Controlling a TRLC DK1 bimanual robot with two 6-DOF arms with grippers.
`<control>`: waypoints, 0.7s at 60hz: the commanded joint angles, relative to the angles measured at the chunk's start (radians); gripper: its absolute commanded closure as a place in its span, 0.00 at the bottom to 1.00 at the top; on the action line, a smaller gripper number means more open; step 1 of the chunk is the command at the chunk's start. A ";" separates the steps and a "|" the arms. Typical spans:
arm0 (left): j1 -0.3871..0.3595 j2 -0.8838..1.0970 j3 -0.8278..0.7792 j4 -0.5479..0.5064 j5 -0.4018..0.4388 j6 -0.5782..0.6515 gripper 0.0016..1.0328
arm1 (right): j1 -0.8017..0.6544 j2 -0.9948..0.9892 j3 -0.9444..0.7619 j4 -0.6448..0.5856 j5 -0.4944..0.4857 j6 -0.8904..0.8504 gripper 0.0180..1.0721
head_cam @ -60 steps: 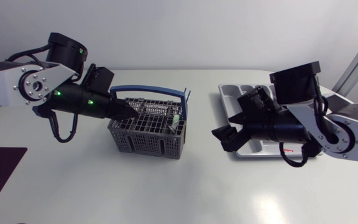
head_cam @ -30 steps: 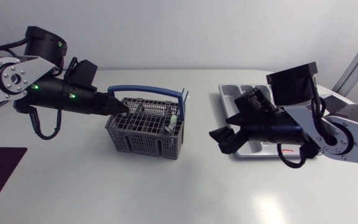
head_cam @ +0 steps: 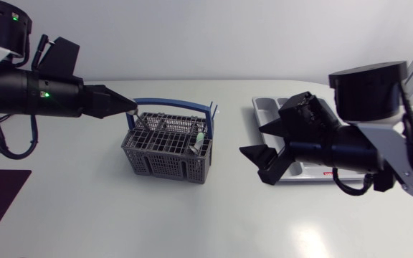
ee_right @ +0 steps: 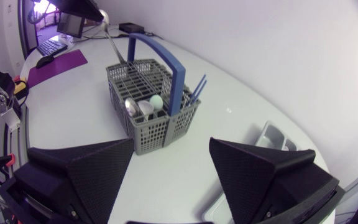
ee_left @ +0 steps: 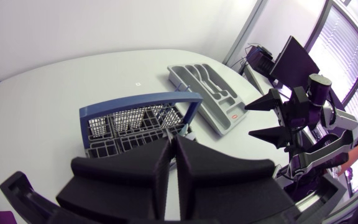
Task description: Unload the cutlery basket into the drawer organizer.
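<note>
the left arm (head_cam: 34, 97) is drawn back toward its own side of the white table (head_cam: 192, 215) and is raised. its left gripper (head_cam: 126, 108), which was low over the cutlery basket (head_cam: 167, 154) a second ago, is now found well above the rim of it. the claw is pressed together on a thin metal piece of cutlery (ee_right: 114, 43), which hangs down to about the rim. so one piece is judged to be nearly extracted, while the carrying to the drawer organizer (head_cam: 267, 107) is not yet begun. little is changed at the right gripper (head_cam: 252, 140): it is held wide apart and empty, between basket and organizer.

the table is smooth and matte. the organizer is a pale grey moulded tray, divided in long compartments. the basket is a dark grey plastic lattice box, with an arched blue handle (head_cam: 171, 104). inside it a shiny spoon (ee_right: 131, 107) is seen.
</note>
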 commanded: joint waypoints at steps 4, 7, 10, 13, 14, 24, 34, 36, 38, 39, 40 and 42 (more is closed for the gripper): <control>-0.021 -0.052 0.067 -0.022 0.045 -0.024 0.94 | 0.053 -0.112 -0.033 -0.009 0.005 -0.065 0.17; -0.031 -0.053 0.077 -0.030 0.059 -0.024 0.94 | 0.073 -0.137 -0.034 -0.009 0.005 -0.081 0.17; -0.033 -0.050 0.084 -0.036 0.079 -0.024 0.94 | 0.090 -0.160 -0.034 -0.009 0.005 -0.090 0.17; -0.038 -0.047 0.084 -0.036 0.109 -0.024 0.94 | 0.110 -0.172 -0.036 -0.010 0.005 -0.091 0.17; -0.042 -0.045 0.084 -0.036 0.123 -0.022 0.94 | 0.117 -0.173 -0.036 -0.012 0.005 -0.094 0.17; -0.128 -0.001 0.074 -0.039 0.260 0.050 0.94 | 0.194 -0.184 -0.036 -0.067 -0.029 -0.163 0.17; -0.202 0.050 0.086 -0.070 0.324 0.137 0.94 | 0.194 -0.176 -0.016 -0.133 -0.110 -0.210 0.17; -0.219 0.057 0.093 -0.091 0.330 0.168 0.94 | 0.192 -0.176 -0.016 -0.145 -0.119 -0.223 0.17; -0.232 0.068 0.103 -0.108 0.332 0.189 0.94 | 0.191 -0.175 -0.016 -0.151 -0.124 -0.231 0.17; -0.243 0.074 0.107 -0.119 0.333 0.203 0.94 | 0.188 -0.173 -0.016 -0.157 -0.128 -0.239 0.17; -0.254 0.080 0.110 -0.131 0.336 0.220 0.94 | 0.185 -0.172 -0.016 -0.161 -0.138 -0.243 0.17; -0.272 0.088 0.118 -0.149 0.339 0.249 0.94 | 0.174 -0.169 -0.013 -0.173 -0.164 -0.251 0.18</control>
